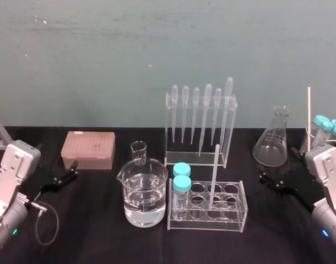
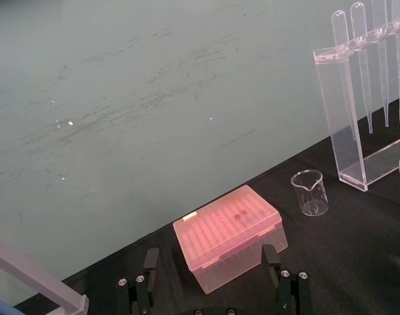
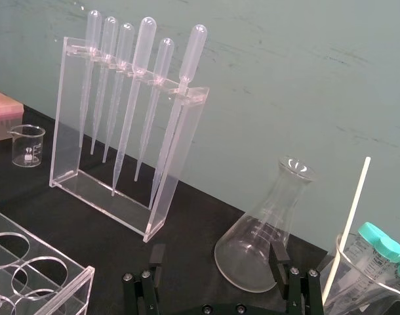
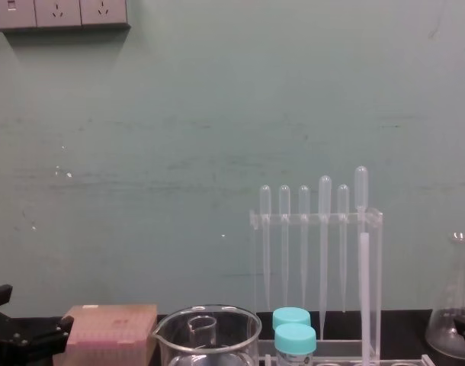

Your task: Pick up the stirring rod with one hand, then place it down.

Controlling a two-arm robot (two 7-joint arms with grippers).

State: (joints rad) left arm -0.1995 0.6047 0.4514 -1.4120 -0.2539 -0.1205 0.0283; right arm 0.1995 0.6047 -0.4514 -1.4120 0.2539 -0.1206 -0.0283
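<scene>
The stirring rod (image 1: 214,177), a straight translucent white rod, stands tilted in a hole of the clear test tube rack (image 1: 234,218) at the table's middle front; the chest view has the stirring rod (image 4: 364,297) in front of the pipettes. My left gripper (image 1: 66,175) rests open near the table's left edge, facing the pink tip box. Its fingers (image 2: 151,262) stand wide apart with nothing between them. My right gripper (image 1: 278,168) hovers open at the right, just before the conical flask, and its fingers (image 3: 277,252) hold nothing. Both grippers are well apart from the rod.
A pipette rack (image 1: 201,126) with several bulb-topped pipettes stands behind the test tube rack. A water-filled beaker (image 1: 145,198), a small beaker (image 1: 138,151), two teal-capped tubes (image 1: 182,184), a pink tip box (image 1: 88,148) and a conical flask (image 1: 272,140) are nearby. A thin cream stick (image 1: 308,110) leans in a far-right beaker.
</scene>
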